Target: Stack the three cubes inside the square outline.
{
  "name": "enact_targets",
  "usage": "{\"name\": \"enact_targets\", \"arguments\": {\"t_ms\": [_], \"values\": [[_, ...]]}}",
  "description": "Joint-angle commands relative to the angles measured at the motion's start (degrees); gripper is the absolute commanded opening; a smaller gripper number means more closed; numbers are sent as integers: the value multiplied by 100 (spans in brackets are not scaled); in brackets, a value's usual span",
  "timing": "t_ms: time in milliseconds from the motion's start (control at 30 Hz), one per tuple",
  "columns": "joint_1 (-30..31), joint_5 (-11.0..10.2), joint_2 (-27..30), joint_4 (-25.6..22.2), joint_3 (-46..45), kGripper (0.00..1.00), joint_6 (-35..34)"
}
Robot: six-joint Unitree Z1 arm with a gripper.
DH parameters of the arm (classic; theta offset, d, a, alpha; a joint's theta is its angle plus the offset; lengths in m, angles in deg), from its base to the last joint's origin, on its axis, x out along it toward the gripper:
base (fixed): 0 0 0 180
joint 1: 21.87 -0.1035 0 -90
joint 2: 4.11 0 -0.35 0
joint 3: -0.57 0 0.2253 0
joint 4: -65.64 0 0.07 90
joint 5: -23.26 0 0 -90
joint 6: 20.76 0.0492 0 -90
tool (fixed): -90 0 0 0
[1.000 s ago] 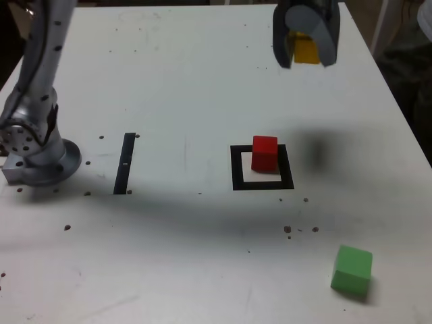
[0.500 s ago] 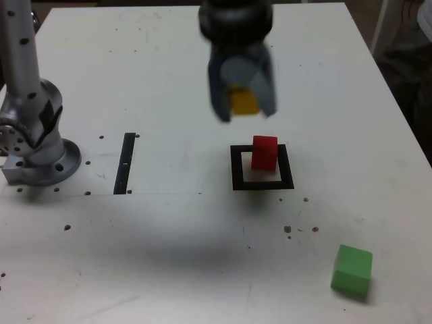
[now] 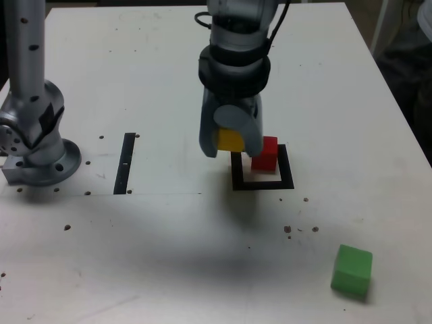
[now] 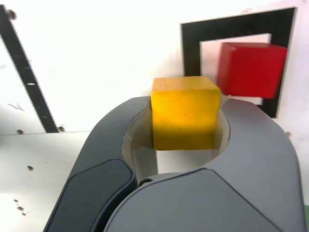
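Red cube (image 3: 264, 153) sits inside the square outline (image 3: 262, 184) while the claw (image 3: 230, 140) grips the yellow cube (image 4: 184, 119).

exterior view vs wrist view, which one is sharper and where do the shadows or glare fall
Exterior view: soft and a bit grainy; a broad dim shadow of the arm lies across the table below the gripper and its yellow cube. Wrist view: sharper, cube edges crisp, but the white tabletop is nearly blown out around the square outline and red cube.
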Motion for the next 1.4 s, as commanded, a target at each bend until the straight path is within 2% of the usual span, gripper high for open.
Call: {"name": "enact_targets", "arguments": {"t_ms": [0,133,433,633,1000,1133,1233,1367], "values": [[11,6,-103,-1,107,7,-16],[21,-61,-256,11,307,7,-19],[28,-390,-527,68,622,7,40],[20,-457,-607,68,764,8,80],[20,-432,-711,15,794,25,132],[20,-424,-786,-117,834,38,188],[20,-411,-880,-254,913,55,257],[20,-399,-956,-320,997,81,315]]}}
